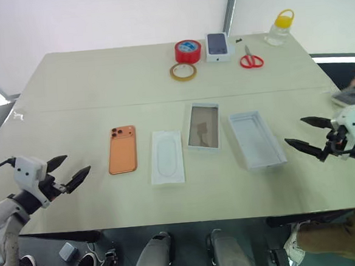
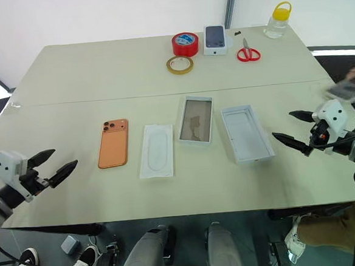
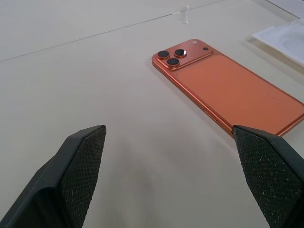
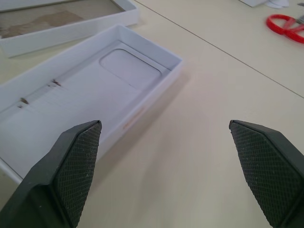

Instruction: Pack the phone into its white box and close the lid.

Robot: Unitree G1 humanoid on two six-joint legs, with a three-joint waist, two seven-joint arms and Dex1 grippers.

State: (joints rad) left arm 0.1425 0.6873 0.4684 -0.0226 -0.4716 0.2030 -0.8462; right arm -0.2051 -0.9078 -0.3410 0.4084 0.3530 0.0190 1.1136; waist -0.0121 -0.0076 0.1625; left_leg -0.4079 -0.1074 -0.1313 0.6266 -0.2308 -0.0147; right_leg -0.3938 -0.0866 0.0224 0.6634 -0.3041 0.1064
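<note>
The smooth orange phone (image 1: pixel 122 149), a rounded slab, lies flat on the matte desk (image 1: pixel 100 77). Well right of the phone sits the shallow white box (image 1: pixel 256 139), a cardboard tray. The left tool (image 1: pixel 70 171) and right tool (image 1: pixel 309 135) both gape wide, empty.

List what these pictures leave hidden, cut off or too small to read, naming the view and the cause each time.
- Phone screen: lies face down in the head views, lenses up.
- Small carton print at the table's far edge: too small to read.
- Blurred thing beside the right pincer: cut by the picture edge, left eye view.
- White box: its near end runs past the right wrist view's edge.
</note>
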